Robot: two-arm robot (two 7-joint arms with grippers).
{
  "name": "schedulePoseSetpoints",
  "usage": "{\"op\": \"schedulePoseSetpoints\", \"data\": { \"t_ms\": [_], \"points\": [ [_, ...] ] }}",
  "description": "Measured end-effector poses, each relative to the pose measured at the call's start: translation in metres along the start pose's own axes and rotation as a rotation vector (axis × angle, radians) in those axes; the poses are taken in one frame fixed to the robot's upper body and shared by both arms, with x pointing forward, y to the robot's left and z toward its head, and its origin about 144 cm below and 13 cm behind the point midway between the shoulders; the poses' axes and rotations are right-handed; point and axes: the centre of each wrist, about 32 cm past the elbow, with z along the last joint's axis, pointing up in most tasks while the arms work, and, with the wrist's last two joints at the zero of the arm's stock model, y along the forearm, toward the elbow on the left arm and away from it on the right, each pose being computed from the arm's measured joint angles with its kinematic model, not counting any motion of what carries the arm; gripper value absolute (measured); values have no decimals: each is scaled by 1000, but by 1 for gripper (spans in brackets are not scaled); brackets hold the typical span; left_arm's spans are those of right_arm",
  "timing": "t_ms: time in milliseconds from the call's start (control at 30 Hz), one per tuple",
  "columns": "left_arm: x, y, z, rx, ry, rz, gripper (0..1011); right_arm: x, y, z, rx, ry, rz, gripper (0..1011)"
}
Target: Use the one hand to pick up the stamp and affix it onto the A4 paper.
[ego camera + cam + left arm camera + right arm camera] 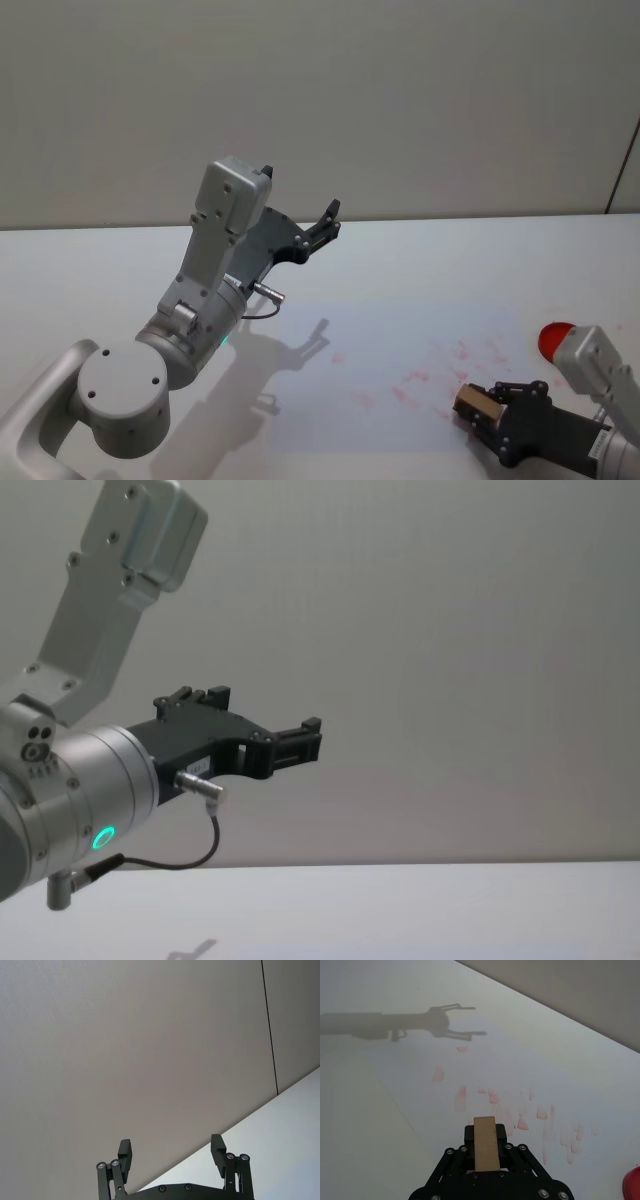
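Observation:
My right gripper (478, 410) is low at the table's front right, shut on the stamp (472, 404), a light-brown wooden block. In the right wrist view the stamp (484, 1144) sticks out between the black fingers (468, 1134) of the right gripper (484, 1133). It is at the A4 paper (420, 1075), a white sheet with several faint red prints; I cannot tell whether it touches. The paper (400, 330) lies on the white table. My left gripper (325, 222) is raised high, open and empty, also seen as left gripper (171, 1152) and left gripper (300, 742).
A red round object (556, 340) sits just behind my right wrist, seen as red object (632, 1185) at the wrist view's corner. The white table (100, 270) ends at a grey wall behind. The left arm's shadow falls across the paper's far part.

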Motion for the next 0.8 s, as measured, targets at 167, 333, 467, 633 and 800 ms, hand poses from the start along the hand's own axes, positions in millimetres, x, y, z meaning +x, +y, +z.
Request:
{"op": "schedulePoseSetpoints", "data": {
  "t_ms": [167, 333, 467, 633, 800],
  "points": [
    [0, 0, 0, 0, 0, 0, 1001, 0, -1, -1, -7, -6, 4, 220],
    [0, 0, 0, 0, 0, 0, 1001, 1, -2, -3, -16, -9, 5, 220],
    [0, 0, 0, 0, 0, 0, 1001, 1, -3, -4, -22, -9, 2, 220],
    [0, 0, 0, 0, 0, 0, 1001, 1, -3, -5, -30, -5, -9, 220],
    [0, 0, 0, 0, 0, 0, 1001, 2, -3, -6, -41, 7, -25, 220]
  ]
}}
